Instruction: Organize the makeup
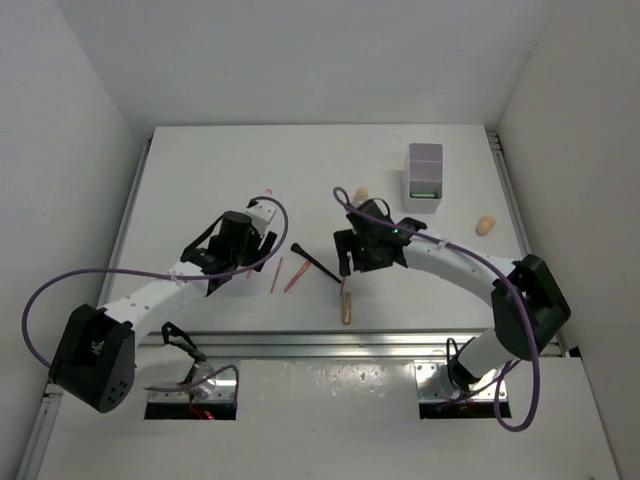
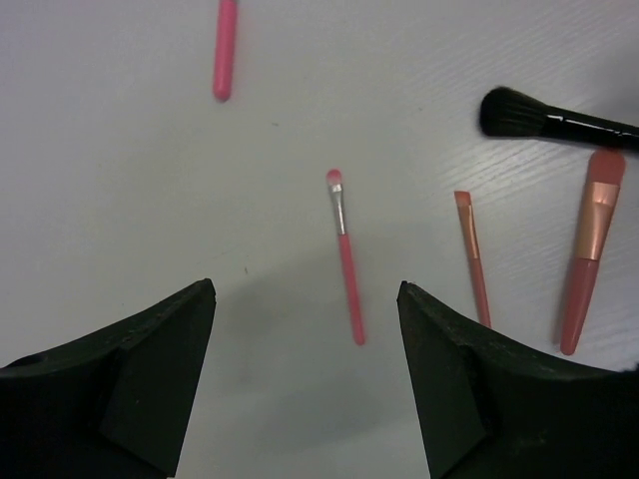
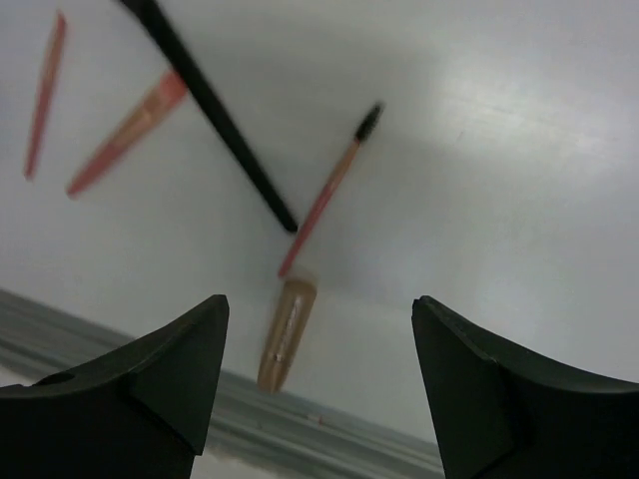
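Jaws of the left gripper gape empty above a thin pink brush mid-counter. Right gripper, likewise spread and holding nothing, hangs over a rose-gold tube by the near edge, just beside a pink spoolie and a black brush handle end.

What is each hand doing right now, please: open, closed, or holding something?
Left hand: open, empty, over a pink brush.
Right hand: open, empty.

White table — brushes, sponges, box.
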`<state>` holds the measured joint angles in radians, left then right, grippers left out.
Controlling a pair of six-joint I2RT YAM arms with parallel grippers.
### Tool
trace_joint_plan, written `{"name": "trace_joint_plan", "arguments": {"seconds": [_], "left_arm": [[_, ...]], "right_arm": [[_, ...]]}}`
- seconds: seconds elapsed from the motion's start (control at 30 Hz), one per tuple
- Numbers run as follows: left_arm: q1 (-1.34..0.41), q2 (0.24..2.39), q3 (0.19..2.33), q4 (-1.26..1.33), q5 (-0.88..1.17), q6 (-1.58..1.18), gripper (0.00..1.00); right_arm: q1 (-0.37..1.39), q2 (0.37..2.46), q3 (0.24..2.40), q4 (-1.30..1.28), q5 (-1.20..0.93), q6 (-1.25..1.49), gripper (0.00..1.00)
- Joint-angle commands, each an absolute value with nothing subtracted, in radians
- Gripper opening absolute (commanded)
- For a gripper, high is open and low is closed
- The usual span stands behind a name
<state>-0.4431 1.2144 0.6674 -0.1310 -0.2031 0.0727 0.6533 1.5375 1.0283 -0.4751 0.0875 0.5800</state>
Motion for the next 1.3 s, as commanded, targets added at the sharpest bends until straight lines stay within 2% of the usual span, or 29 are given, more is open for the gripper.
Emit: {"name": "trace_joint_plan", "arguments": {"seconds": [0.0, 0.23, 0.37, 0.5, 0.67, 0.83, 0.93, 1.0, 1.07, 1.1, 1.27], "left_arm": [[-0.434, 1.164, 0.643, -0.089, -0.288, 0.023, 0.8], [-0.434, 1.094, 0.62, -0.078, -0.328, 0.041, 0.8], [-0.434, 1.074, 0.601, -0.078, -0.328, 0.041, 0.8], [-0.434, 1.054, 0.592, -0.089, -0.319, 0.041, 0.8], [-0.434, 1.034, 0.583, -0.098, -0.319, 0.041, 0.8], [-0.434, 1.025, 0.574, -0.098, -0.319, 0.041, 0.8], [-0.434, 1.025, 0.574, -0.098, -0.319, 0.041, 0.8], [-0.434, 1.025, 0.574, -0.098, -0.319, 0.041, 0.8], [-0.434, 1.025, 0.574, -0.098, -0.319, 0.041, 0.8], [-0.434, 1.025, 0.574, -0.098, -0.319, 0.041, 0.8], [-0.434, 1.025, 0.565, -0.098, -0.31, 0.051, 0.8]], "right_arm": [[0.725, 1.522, 0.997, -0.557, 0.078, 0.612, 0.74], [0.818, 1.591, 0.977, -0.58, 0.067, 0.656, 0.7], [0.818, 1.594, 0.887, -0.497, 0.066, 0.676, 0.6], [0.815, 1.638, 0.897, -0.476, 0.045, 0.666, 0.53], [0.816, 1.68, 0.893, -0.425, 0.012, 0.676, 0.51], [0.818, 1.668, 0.896, -0.48, 0.058, 0.692, 0.5], [0.816, 1.658, 0.879, -0.468, 0.072, 0.68, 0.46], [0.813, 1.666, 0.873, -0.465, 0.064, 0.655, 0.42], [0.812, 1.683, 0.868, -0.471, 0.066, 0.628, 0.32], [0.808, 1.683, 0.859, -0.479, 0.069, 0.627, 0.24], [0.779, 1.617, 0.796, -0.485, 0.06, 0.598, 0.04]]}}
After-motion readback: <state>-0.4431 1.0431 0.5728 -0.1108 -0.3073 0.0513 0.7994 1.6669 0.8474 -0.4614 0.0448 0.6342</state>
